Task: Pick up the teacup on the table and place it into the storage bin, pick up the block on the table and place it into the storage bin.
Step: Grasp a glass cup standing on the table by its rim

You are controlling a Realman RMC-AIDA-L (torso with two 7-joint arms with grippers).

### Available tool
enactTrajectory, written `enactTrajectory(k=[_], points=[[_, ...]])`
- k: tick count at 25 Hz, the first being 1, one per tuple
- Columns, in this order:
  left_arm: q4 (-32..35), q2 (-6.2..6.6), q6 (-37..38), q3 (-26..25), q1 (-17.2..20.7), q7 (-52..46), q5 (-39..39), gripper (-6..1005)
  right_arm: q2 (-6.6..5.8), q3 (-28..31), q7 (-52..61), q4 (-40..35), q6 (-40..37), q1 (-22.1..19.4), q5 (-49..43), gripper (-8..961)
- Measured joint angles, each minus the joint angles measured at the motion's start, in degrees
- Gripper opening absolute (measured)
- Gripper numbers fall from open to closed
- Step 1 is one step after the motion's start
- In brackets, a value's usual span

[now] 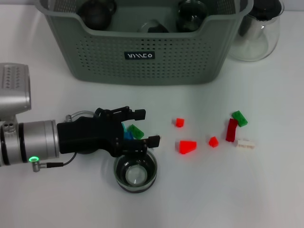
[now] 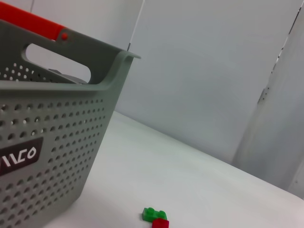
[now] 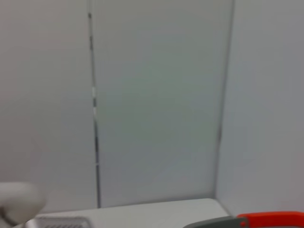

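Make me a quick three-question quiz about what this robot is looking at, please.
1. True or false: the teacup is already inside the storage bin.
2. Which gripper is beside the teacup? A) left gripper B) right
3. What colour is the block farthest to the robot's right on the table?

Key: 1 false; it stands on the table. 2 A. 3 white.

Left arm reaches in from nine o'clock in the head view, silver forearm level, a green light glowing on its wrist ring. Its black left end effector [image 1: 147, 127] points toward three o'clock, low over the desk, fingers spread apart, one at twelve o'clock and one at six. The right arm is out of sight.
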Motion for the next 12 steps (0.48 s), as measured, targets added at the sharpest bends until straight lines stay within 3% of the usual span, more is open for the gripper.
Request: enactTrajectory(k=[12], points=[[1.3, 1.16, 2.6, -3.8, 1.4, -0.2, 0.3, 897, -0.27, -0.2, -7.0, 0.6, -13.3, -5.4, -0.4, 918]])
